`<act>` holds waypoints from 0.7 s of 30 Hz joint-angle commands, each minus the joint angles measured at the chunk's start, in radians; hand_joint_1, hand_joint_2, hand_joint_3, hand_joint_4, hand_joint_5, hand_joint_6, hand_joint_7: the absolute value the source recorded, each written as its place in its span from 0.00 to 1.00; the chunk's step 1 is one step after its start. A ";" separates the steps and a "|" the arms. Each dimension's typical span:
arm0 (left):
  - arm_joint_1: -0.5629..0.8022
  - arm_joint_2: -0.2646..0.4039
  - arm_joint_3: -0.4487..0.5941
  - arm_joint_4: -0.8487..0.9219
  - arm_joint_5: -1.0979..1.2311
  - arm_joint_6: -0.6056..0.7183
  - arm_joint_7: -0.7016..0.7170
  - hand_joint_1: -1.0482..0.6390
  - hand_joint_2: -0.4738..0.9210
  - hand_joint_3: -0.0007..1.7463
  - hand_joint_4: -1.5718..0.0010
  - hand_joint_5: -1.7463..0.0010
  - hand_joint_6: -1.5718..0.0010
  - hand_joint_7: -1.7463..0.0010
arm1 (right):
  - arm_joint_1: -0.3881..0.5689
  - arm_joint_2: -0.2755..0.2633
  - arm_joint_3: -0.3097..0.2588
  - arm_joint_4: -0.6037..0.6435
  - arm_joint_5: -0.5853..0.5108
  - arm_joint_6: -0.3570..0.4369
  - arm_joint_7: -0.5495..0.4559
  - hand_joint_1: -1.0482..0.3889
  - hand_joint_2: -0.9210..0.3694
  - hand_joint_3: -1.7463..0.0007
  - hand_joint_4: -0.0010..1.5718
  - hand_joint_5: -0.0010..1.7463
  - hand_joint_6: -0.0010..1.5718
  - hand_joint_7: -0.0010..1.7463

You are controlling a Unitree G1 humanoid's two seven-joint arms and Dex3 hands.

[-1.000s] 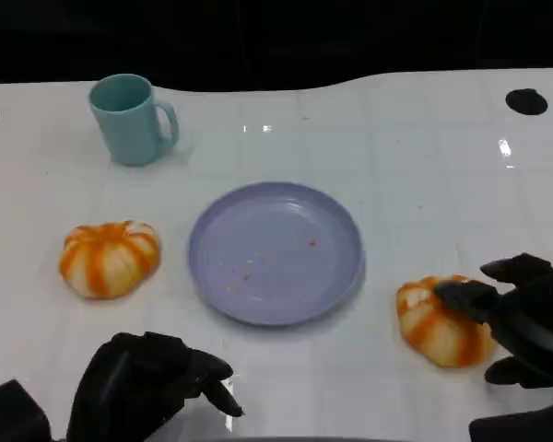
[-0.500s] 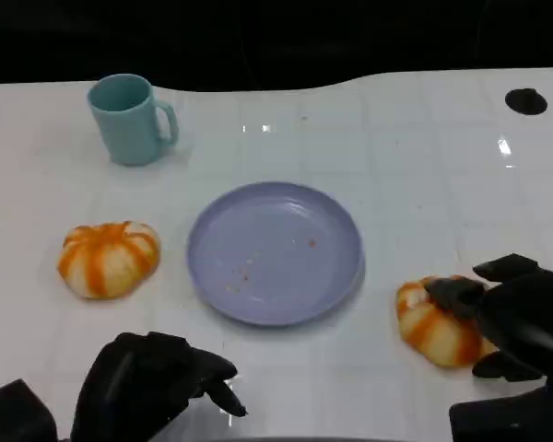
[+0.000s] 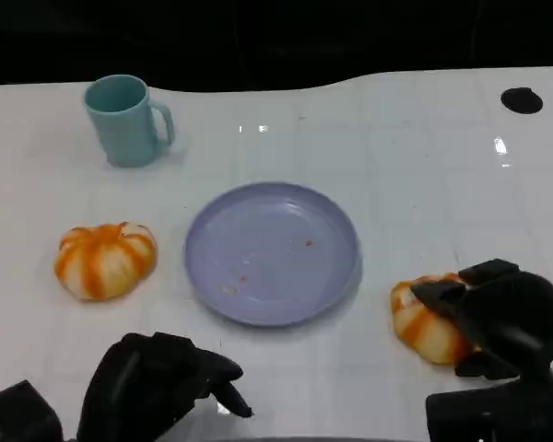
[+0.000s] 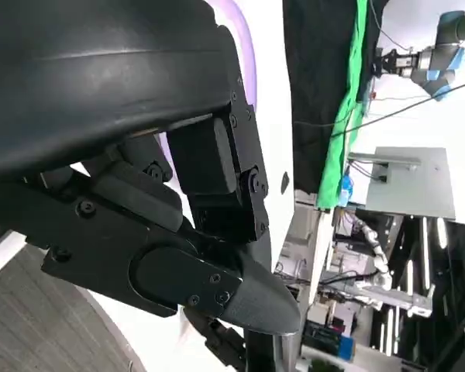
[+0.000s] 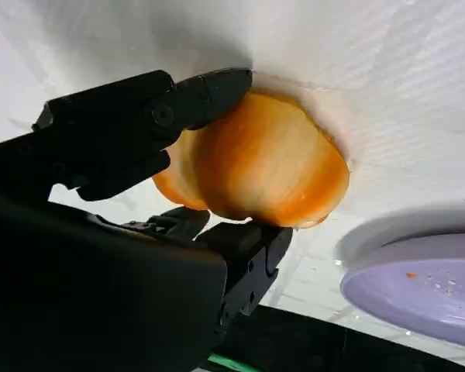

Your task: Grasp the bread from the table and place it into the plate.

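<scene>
Centrally, plate (image 3: 272, 251) sits on the white table (image 3: 415, 166): lavender, round, shallow, holding no bread, just a few small crumbs or specks on its surface. Its edge also shows in the right wrist view (image 5: 418, 287), same specks visible. Mug (image 3: 123, 120), teal, stands upright at the far left of the table, handle facing the plate; contents cannot be told.

Right bread (image 3: 424, 318) lies on the table just right of the plate, not touching it. Round, pumpkin-shaped bun, orange stripes over pale ridges, glossy crust. Right hand (image 3: 493, 318) is on it: fingers (image 3: 442, 293) reach over the top, thumb side sits low at the near flank. Right wrist view shows the bun (image 5: 263, 167) between one open finger (image 5: 201, 97) on one side and another open finger on the opposite side, with the bun against the table. So the right hand does not yet grip the bread; it is still on the table, outside the plate.

Left bread (image 3: 104, 259), same look, lies on the table left of the plate, well apart from both hands, untouched.

Left hand (image 3: 161, 382) hovers low at the near left edge, fingers curled inward, holding nothing; left wrist view shows its fingers (image 4: 209, 201) folded close together.

Dark round hole (image 3: 520, 99) sits at the far right of the table. Nothing lies between right bread and plate.
</scene>
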 commanded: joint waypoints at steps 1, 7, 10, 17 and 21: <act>0.012 0.008 -0.001 -0.020 0.011 -0.015 0.014 0.05 1.00 0.00 0.22 0.47 0.01 1.00 | -0.024 0.021 0.004 0.014 0.024 0.034 0.015 0.46 0.05 1.00 0.24 0.11 0.28 0.01; 0.018 0.005 -0.004 -0.032 0.001 0.001 0.016 0.05 0.99 0.00 0.22 0.47 0.01 1.00 | -0.109 0.044 0.015 0.047 0.082 0.114 0.207 0.49 0.00 0.95 0.49 0.19 0.52 0.05; 0.025 0.005 -0.010 -0.042 0.009 0.000 0.023 0.05 0.99 0.00 0.22 0.48 0.01 1.00 | -0.173 0.055 0.034 0.116 0.097 0.131 0.264 0.52 0.00 0.90 0.52 0.19 0.57 0.05; 0.032 0.003 -0.020 -0.052 0.012 -0.005 0.032 0.05 1.00 0.00 0.22 0.48 0.02 1.00 | -0.253 0.089 0.127 0.314 0.035 0.118 0.110 0.52 0.00 0.97 0.57 0.19 0.57 0.03; 0.034 0.003 -0.023 -0.056 0.013 -0.003 0.037 0.05 1.00 0.00 0.22 0.48 0.02 1.00 | -0.290 0.094 0.188 0.442 -0.011 0.077 -0.066 0.54 0.00 0.95 0.50 0.76 0.69 0.02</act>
